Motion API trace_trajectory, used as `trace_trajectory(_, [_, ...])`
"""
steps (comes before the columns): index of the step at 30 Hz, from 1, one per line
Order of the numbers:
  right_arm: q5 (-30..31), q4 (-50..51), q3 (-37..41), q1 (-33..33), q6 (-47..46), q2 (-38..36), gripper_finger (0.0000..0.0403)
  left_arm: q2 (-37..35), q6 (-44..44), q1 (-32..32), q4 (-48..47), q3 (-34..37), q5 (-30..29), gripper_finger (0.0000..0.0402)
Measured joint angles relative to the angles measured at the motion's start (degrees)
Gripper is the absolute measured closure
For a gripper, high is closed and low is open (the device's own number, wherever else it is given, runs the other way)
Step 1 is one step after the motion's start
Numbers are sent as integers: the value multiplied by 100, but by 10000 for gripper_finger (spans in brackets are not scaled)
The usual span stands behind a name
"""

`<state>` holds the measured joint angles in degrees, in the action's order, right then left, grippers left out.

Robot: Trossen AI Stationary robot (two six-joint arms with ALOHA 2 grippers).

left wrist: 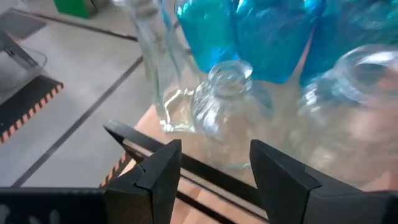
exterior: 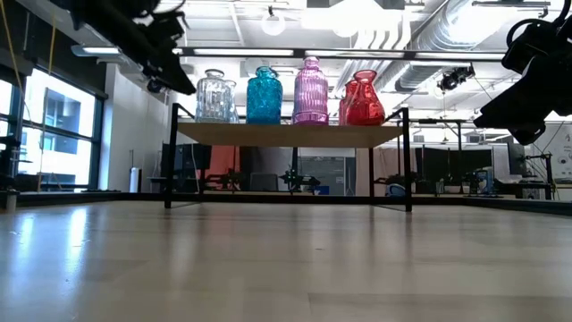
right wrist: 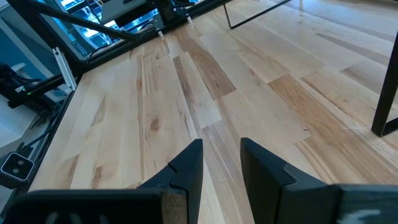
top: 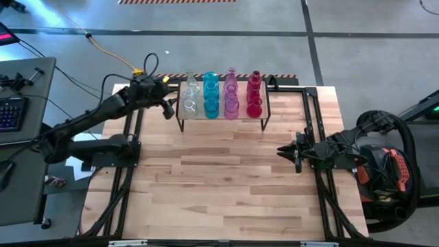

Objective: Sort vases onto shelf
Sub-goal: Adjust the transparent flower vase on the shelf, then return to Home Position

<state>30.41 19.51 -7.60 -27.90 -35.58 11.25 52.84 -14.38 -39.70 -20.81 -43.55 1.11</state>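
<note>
The vases (top: 221, 94) are lined up on the shelf (top: 180, 114) in 4 colour columns: clear, teal, pink, red. The left gripper (top: 167, 104) is held spread and empty just beside the clear ones. The right gripper (top: 287, 151) is parked over the table (top: 219, 185), fingers narrowly apart, empty.

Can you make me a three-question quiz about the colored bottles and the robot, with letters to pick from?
1. Where are the vases?
A. on the floor
B. on the shelf
C. in a box

2. Which color column is at the right end, seen from above?
A. red
B. clear
C. teal

3. What is the left hand doing?
A. gripping a pink vase
B. lying on the table
C. open beside the clear vases

Answers: B, the color columns stand on the shelf top. A, the red vases end the row. C, its fingers stand apart with nothing between them.
</note>
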Motion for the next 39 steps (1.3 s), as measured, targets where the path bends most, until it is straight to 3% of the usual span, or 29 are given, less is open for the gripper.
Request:
trace_trajectory(21, [-2, 0, 0, -2, 0, -2, 314, 906, -74, -336, 601, 0, 197, 222])
trace_trajectory(30, [0, 0, 0, 0, 1, -2, 314, 511, 128, -335, 440, 0, 109, 222])
trace_trajectory(39, [-2, 0, 0, -1, 1, 0, 314, -357, 533, -192, 149, -2, 73, 222])
